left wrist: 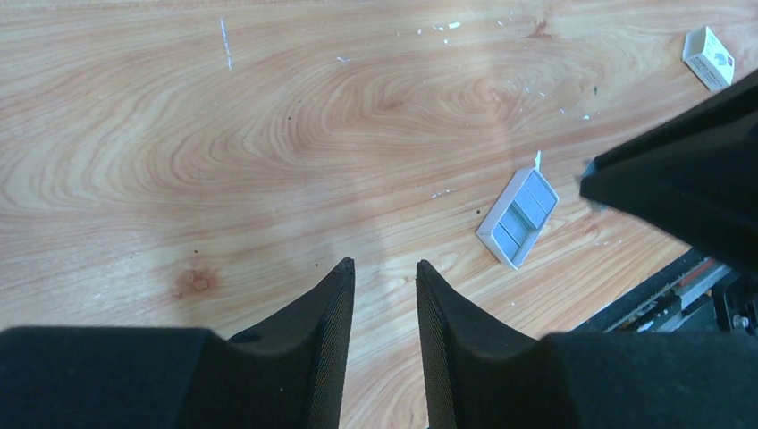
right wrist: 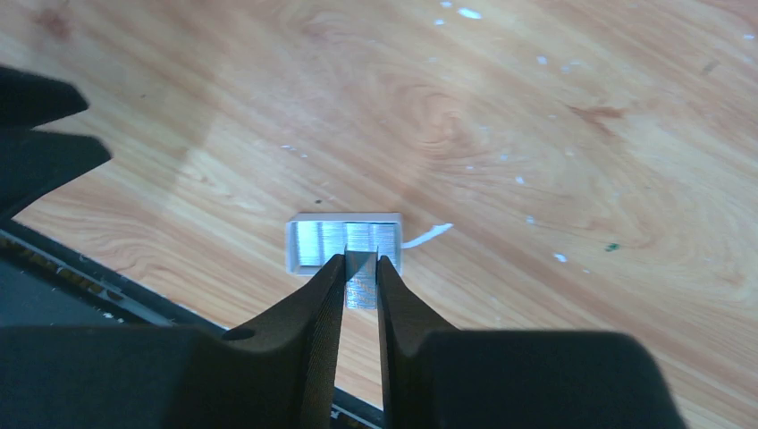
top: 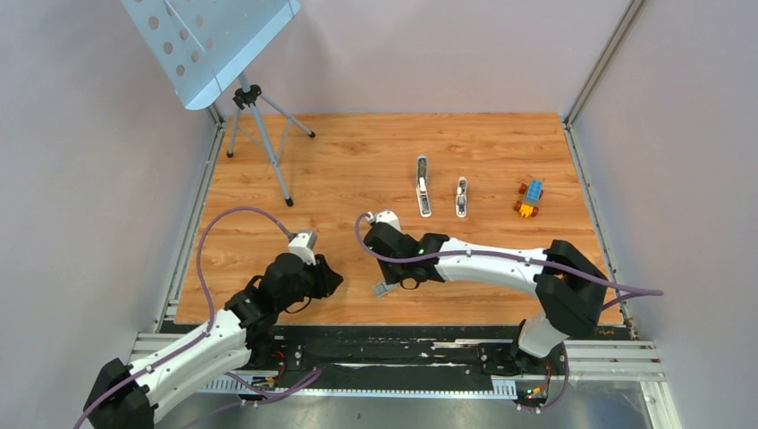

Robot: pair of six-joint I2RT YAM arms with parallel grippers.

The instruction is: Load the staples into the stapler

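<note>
With the stapler lying toward the far edge of the table and the left gripper slightly parted and empty, the right gripper pinches the staples over their white tray near the table's near edge, so narrow a hold that they may slip or snap.

Readable text: none in any of the three views.
Small white box: faint grey print on its upper face in the left wrist view, too small and blurred to make out as letters or numbers.
Brands, numbers, signs: none legible on anything else in view.
</note>
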